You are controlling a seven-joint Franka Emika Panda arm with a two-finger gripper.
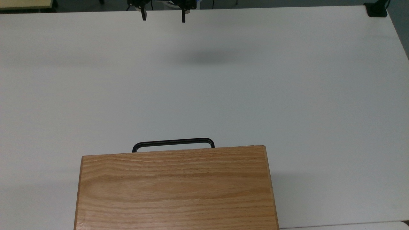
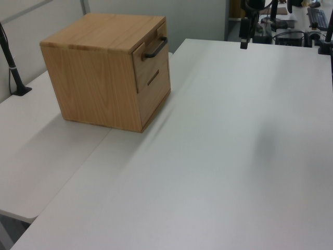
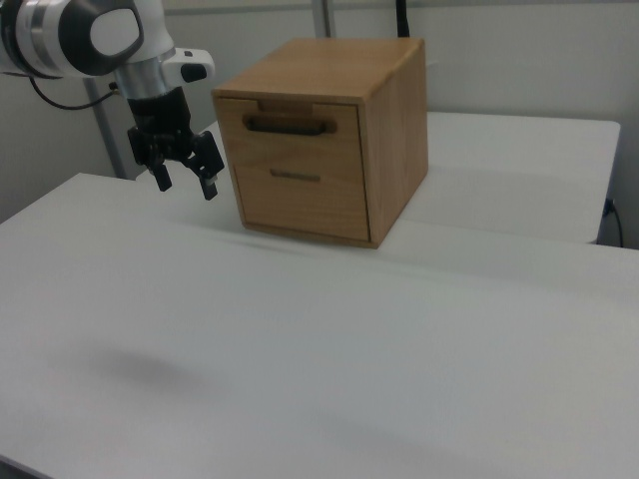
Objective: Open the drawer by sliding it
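While my end effector (image 3: pixel 184 181) hangs in the air with its fingers spread apart and nothing between them, well away from the cabinet (image 1: pixel 175 188), the drawer (image 3: pixel 292 132) sits shut in the upper part of the cabinet's front, its black handle (image 1: pixel 173 142) jutting out over the white tabletop (image 1: pixel 287 80). In the top view I am at the far edge of the tabletop, facing the handle across a wide bare stretch.

I judge the main risk to be the cabinet itself: nothing I can see pins it down, so a pull on the handle could drag the whole box across the smooth tabletop instead of sliding the drawer out. A pull that is off the drawer's line could jam it. Coming in low or off centre, my fingers could strike the front panel or the bar's end and miss the grip.

I can read no brand, label or writing anywhere.
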